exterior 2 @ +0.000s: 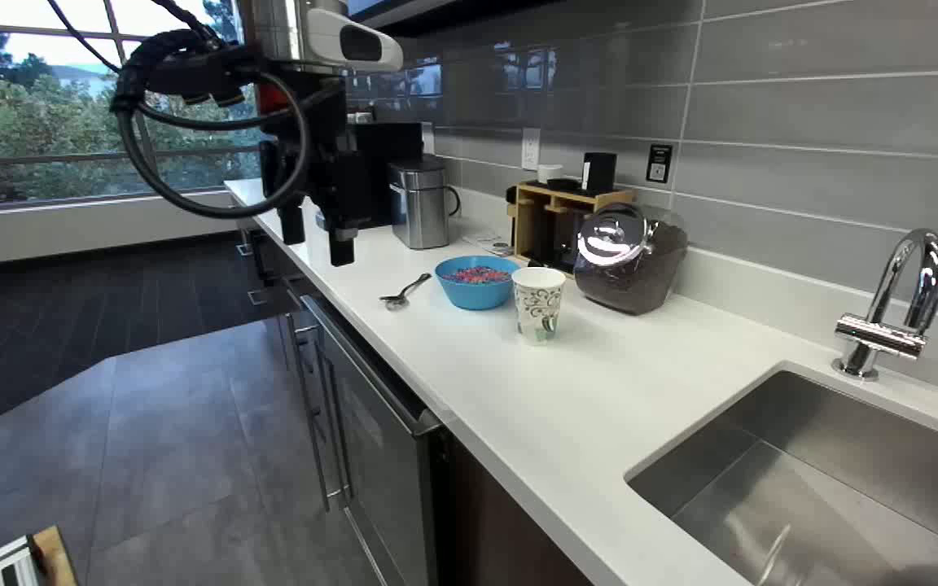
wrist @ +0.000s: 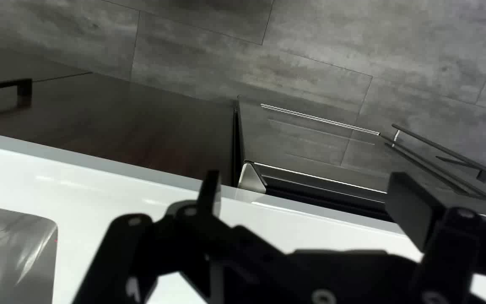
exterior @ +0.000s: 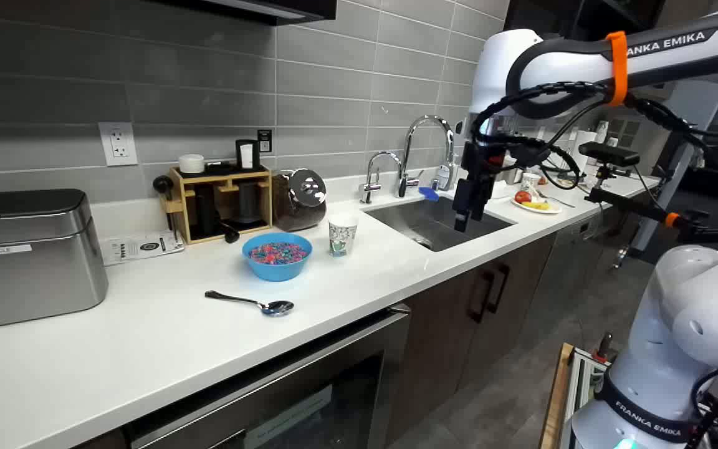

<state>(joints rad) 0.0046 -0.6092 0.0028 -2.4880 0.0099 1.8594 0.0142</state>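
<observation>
Along a white counter (exterior: 147, 349), left to right in an exterior view, a spoon (exterior: 277, 307), blue bowl (exterior: 278, 271) and paper cup (exterior: 342, 237) are being left as yet ungrasped; near the sink (exterior: 418, 216), empty fingers (exterior: 461, 221) are being held apart.

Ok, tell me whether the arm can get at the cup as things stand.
Probably yes: the gripper is open and empty, and nothing covers the cup. The bowl stands close beside it, but the way looks free from above and on the side facing the sink.
</observation>
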